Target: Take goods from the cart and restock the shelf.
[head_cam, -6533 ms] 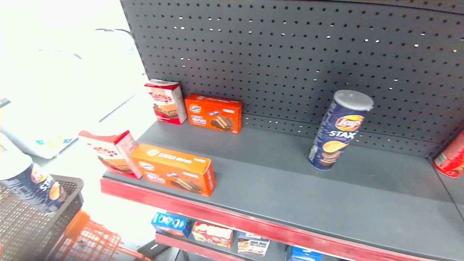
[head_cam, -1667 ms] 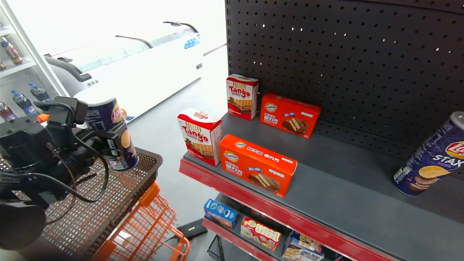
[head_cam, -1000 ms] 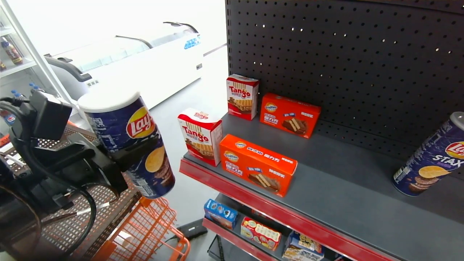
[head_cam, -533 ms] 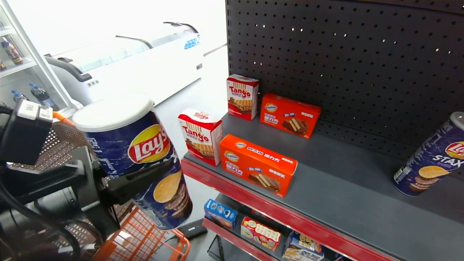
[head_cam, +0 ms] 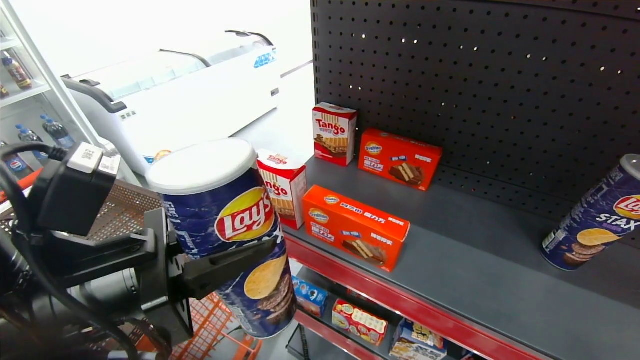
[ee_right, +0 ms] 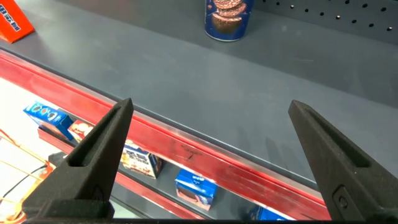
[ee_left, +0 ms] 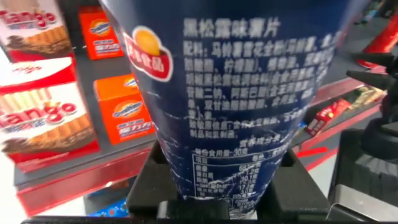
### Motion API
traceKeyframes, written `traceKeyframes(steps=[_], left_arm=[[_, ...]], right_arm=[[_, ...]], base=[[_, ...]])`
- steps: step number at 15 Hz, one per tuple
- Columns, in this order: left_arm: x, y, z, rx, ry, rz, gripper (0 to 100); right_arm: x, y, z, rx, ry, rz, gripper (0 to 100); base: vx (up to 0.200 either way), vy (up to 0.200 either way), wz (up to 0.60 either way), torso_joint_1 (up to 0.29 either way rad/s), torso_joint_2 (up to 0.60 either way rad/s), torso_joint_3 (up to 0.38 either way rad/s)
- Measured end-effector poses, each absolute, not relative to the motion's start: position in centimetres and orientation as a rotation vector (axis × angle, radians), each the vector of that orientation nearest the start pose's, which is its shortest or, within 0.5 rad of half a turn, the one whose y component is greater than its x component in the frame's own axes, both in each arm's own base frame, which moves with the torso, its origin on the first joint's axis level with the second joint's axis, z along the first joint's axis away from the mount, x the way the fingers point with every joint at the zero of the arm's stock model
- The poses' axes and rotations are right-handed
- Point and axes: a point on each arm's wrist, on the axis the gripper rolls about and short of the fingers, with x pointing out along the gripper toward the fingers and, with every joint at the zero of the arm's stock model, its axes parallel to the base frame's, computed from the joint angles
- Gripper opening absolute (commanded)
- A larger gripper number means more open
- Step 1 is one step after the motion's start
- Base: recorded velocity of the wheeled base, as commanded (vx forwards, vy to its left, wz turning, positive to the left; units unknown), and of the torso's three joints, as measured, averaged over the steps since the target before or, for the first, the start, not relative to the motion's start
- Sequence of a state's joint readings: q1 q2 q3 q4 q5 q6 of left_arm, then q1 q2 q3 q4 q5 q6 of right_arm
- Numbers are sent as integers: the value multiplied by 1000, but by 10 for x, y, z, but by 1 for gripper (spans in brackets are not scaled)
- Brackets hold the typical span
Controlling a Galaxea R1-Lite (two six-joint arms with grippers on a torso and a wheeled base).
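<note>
left claw (head_cam: 235, 255) grasps glossy round can (head_cam: 220, 210), just off red lip (head_cam: 350, 281) of shelf (head_cam: 450, 260) | right claw (ee_right: 211, 109) spread wide over its smooth grey deck

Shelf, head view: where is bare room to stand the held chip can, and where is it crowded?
Bare shelf runs between the front orange box and the standing chip can, from red lip to pegboard. Crowded: the left end, with four boxes.

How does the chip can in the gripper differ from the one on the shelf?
The held can is airborne, clamped by the left gripper; the shelf can stands free on the shelf. The held can is at the robot's left, the shelf can far right. Both are dark blue tubes.
</note>
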State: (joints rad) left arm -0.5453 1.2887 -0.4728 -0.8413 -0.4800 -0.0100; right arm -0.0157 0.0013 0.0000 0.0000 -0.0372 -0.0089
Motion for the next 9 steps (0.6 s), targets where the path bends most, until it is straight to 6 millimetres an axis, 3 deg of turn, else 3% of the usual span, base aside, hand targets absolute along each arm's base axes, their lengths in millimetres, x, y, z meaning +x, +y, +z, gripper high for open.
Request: traceKeyframes(steps=[9], left_arm=[[162,-127,217,-9,-14,-1123,0]], right_arm=[[-23,0,76,-8,1,-52,100]], base=[[0,0,0,0,0,0]])
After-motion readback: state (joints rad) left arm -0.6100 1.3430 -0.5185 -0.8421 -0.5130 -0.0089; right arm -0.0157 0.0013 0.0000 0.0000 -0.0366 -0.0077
